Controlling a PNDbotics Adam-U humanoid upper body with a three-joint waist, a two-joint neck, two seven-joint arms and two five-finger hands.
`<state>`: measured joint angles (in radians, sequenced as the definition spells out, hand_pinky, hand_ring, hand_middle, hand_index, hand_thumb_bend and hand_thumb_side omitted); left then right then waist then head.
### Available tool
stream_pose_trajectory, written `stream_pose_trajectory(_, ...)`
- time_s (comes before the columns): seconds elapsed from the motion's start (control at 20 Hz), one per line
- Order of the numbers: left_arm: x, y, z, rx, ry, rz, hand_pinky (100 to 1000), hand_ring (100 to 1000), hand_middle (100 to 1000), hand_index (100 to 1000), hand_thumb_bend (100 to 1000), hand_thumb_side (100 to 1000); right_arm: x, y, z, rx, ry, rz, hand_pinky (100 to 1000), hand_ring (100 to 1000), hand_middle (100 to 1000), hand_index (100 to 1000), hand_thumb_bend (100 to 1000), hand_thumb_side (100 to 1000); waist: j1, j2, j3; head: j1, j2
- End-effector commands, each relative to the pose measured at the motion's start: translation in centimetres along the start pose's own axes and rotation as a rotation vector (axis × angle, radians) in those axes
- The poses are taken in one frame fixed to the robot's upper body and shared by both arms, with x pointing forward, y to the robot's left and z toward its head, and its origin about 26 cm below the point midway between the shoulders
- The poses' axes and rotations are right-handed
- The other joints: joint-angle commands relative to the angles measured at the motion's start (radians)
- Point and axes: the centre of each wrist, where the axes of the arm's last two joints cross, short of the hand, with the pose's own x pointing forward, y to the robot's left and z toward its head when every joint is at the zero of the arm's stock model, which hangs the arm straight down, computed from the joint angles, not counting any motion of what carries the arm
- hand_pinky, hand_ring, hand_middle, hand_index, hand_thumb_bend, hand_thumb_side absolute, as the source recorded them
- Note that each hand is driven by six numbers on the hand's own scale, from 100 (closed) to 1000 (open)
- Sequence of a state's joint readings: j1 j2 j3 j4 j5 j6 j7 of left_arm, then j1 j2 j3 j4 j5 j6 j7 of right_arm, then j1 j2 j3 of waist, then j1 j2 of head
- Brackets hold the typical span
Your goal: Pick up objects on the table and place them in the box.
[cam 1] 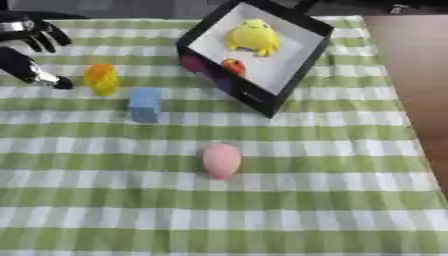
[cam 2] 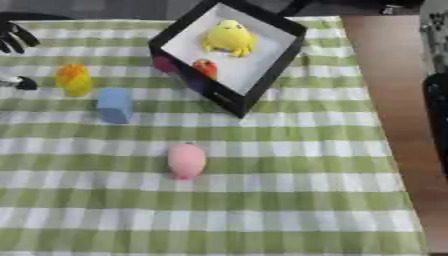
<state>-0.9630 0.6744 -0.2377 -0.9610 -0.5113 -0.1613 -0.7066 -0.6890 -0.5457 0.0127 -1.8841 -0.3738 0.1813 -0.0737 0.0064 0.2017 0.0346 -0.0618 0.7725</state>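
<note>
A black box (cam 1: 255, 98) with a white inside stands tilted at the back centre. In it lie a yellow toy (cam 1: 255, 37) and a small orange-red thing (cam 1: 234, 66). A magenta thing (cam 1: 192, 63) shows at the box's left wall; I cannot tell whether it is inside. On the cloth lie a yellow-orange toy (cam 1: 102, 78), a blue block (cam 1: 145, 104) and a pink egg-shaped thing (cam 1: 221, 160). My left hand (cam 1: 16, 62) is at the far left, open, its thumb tip just left of the yellow-orange toy and apart from it, holding nothing.
A green and white checked cloth (cam 1: 262, 210) covers the table. Bare brown tabletop (cam 1: 416, 65) runs along the right. A dark shape (cam 2: 436, 120) shows at the right edge beyond the cloth; I cannot make it out.
</note>
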Motion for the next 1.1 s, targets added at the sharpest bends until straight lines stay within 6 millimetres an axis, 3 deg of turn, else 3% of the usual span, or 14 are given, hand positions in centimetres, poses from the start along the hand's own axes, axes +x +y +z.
stream_pose_trajectory(0.05, 0.4, 1.6, 0.5, 0.031, 0.011, -0.02, 804, 780, 798, 865, 650, 356, 0.9, -0.2, -0.2, 0.005, -0.027, 0.02, 970, 816, 849, 845, 225, 300, -0.012, 0.001, -0.005, -0.005, -0.003)
stream_pose_trajectory(0.7, 0.3, 0.9, -2.0, 0.072, 0.127, -0.043, 820, 807, 818, 863, 749, 342, 1.1, 0.2, -0.6, 0.026, -0.036, 0.016, 969, 811, 846, 844, 224, 305, -0.012, 0.026, -0.039, 0.043, -0.003)
stream_pose_trajectory(1.1, 0.5, 0.0, -3.6, 0.084, 0.172, -0.068, 791, 791, 793, 845, 696, 308, 1.0, 0.5, -0.8, 0.038, -0.034, 0.011, 970, 810, 845, 844, 224, 308, -0.011, 0.036, -0.047, 0.06, -0.003)
